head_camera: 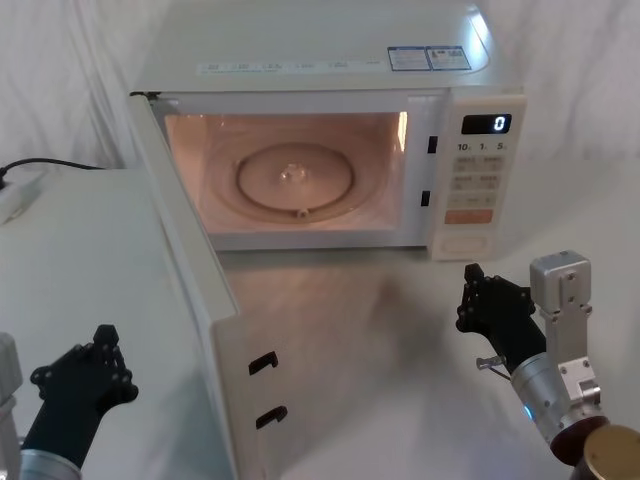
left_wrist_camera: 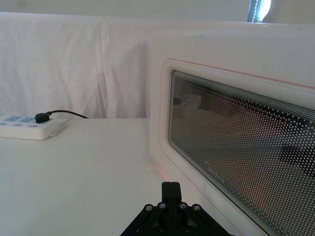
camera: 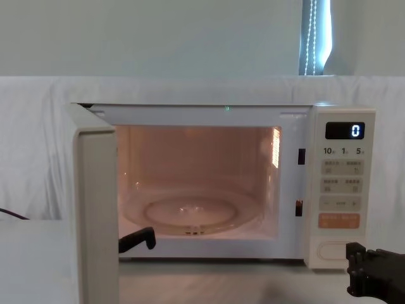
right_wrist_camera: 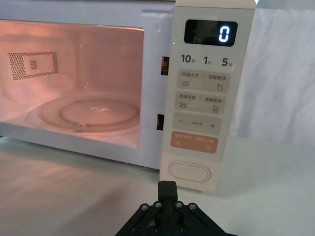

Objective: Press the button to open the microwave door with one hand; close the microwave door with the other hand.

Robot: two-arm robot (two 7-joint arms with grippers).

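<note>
Hovering low at the near right of the head view, the right tool [head_camera: 492, 308] sits just short of the control panel [head_camera: 478, 175], its black fingers drawn narrow together and holding nothing. Its own wrist camera looks straight at the wide cream button [right_wrist_camera: 189, 173], which lies just beyond the fingertips, apart from them, at the foot of the panel under an orange key [right_wrist_camera: 194, 142]. The chest view catches that tool [camera: 373, 272] at the lower right edge, beside the button [camera: 330, 249].

At the near left, the left tool [head_camera: 82, 380] hangs over the white surface [head_camera: 70, 260] on the outer side of the microwave door [head_camera: 190, 290]; I cannot tell how its fingers stand. Its wrist camera shows the door's dotted dark window [left_wrist_camera: 241, 157] close by, a face the head view does not give, and a power strip [left_wrist_camera: 29, 127] farther off on the surface.

Beyond both, the microwave [head_camera: 320, 80] stands with its door swung wide toward the robot's left, cavity lit, the glass turntable [head_camera: 295, 178] bare. The display [camera: 345, 130] reads 0. White cloth [camera: 38, 139] hangs behind.
</note>
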